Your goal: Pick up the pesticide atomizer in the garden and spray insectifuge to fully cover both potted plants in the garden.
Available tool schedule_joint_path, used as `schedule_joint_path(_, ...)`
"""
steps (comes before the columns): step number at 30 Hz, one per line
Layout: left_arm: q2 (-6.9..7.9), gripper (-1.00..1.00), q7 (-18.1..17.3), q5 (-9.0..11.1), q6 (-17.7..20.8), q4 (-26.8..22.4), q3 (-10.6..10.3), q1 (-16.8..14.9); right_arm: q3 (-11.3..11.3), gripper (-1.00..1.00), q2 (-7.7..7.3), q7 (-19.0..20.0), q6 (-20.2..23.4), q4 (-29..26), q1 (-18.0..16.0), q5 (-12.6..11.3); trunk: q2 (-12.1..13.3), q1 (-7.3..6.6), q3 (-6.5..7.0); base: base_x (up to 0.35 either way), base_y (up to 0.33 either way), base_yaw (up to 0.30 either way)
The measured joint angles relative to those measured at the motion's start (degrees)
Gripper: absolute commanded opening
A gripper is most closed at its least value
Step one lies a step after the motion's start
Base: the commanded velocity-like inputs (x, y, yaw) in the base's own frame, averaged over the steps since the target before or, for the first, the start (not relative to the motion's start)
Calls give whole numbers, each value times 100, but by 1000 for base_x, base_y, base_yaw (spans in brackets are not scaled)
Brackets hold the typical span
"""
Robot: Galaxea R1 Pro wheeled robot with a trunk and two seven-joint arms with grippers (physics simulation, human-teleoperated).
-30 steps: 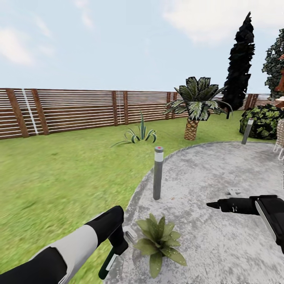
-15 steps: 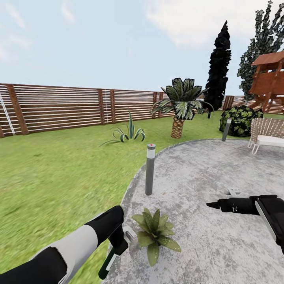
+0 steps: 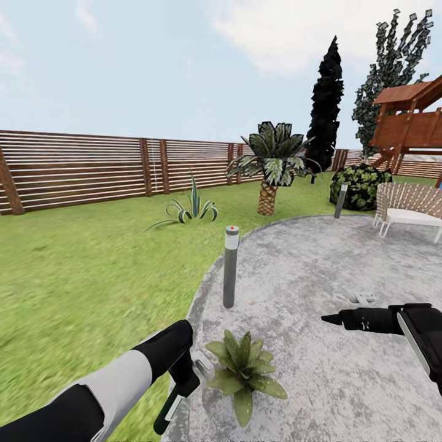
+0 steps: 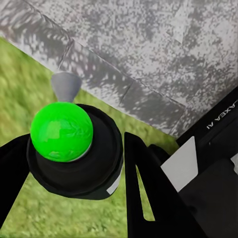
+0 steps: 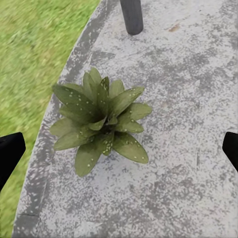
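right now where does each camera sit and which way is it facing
Head: on the robot's head, looking forward and down over patio and lawn; both arms show, left gripper holding the atomizer.
Left wrist: near that gripper, looking along its fingers at the atomizer's green top.
Right wrist: looking down on the plant; fingertips at the edges.
Shared: head and right wrist both see plant and lamp post.

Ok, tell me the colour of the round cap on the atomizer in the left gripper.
Bright green, atop the dark pesticide atomizer; the left wrist view shows it best.
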Motion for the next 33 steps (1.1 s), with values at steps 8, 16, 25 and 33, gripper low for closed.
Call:
schedule_joint_path(8,-16,-100,1,-3,3,-175,20,-24,0,100,0,0,1,0,0,0,0,0,-73,1,1,0)
schedule_joint_path(16,-18,-100,-1,-1,9,-340,20,-43,0,100,0,0,2,4,0,0,0,-1,-148,35,0,0)
schedule_joint_path(25,-11,-100,0,7,9,-336,11,-44,0,100,0,0,3,4,0,7,0,0,-173,140,0,-41)
schedule_joint_path(33,-9,-100,0,8,10,-311,3,-44,0,100,0,0,0,4,0,2,0,0,-175,2,0,-124)
